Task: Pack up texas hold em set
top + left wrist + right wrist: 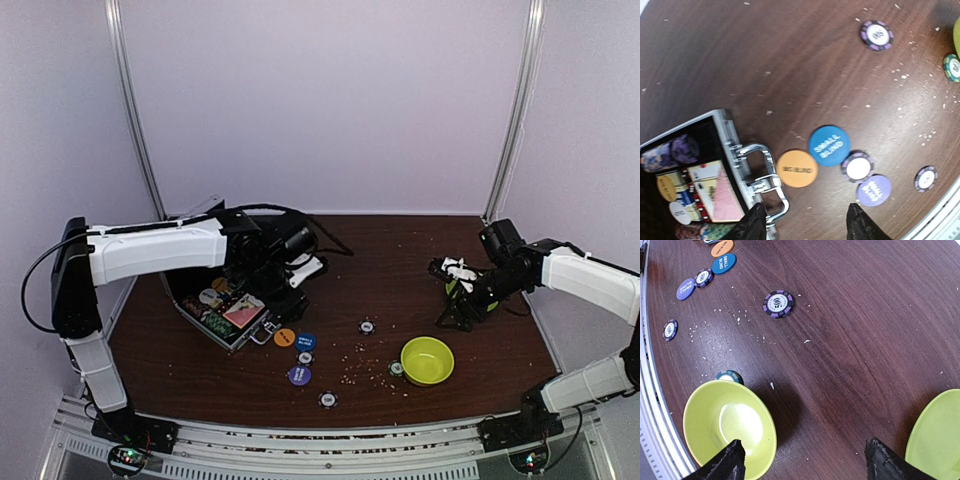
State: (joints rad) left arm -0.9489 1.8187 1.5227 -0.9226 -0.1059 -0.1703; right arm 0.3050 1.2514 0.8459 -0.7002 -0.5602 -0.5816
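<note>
Front chip: a purple-striped poker chip (328,399) is seen lying flat, closest to the near edge of the brown counter (400,260).
Purple button: a round purple button (299,375) is laid just behind it. A white-middled chip (305,357) is pressed against its far side.
Green bowl: a lime-green bowl (427,360) is set on the right side. A teal chip (396,369) is tucked against its left side.
Blue and orange buttons: a blue button (306,341) and an orange button (285,337) are laid side by side, right up against each other.
Middle chip: one more purple-striped chip (367,326) is left by itself near the middle.
Case: the small silver case (225,310) is seen open on the left. Its metal handle (762,185) is turned toward the orange button. A card deck (720,197), rows of chips and a white button (680,212) are packed inside.
Left claw: the left claw (805,227) is held above the handle and the orange button. Its fingers are parted about halfway and nothing is held.
Right claw: the right claw (802,465) is spread wide and nothing is held. It is hung between the bowl and a lime-green plate (937,435).
</note>
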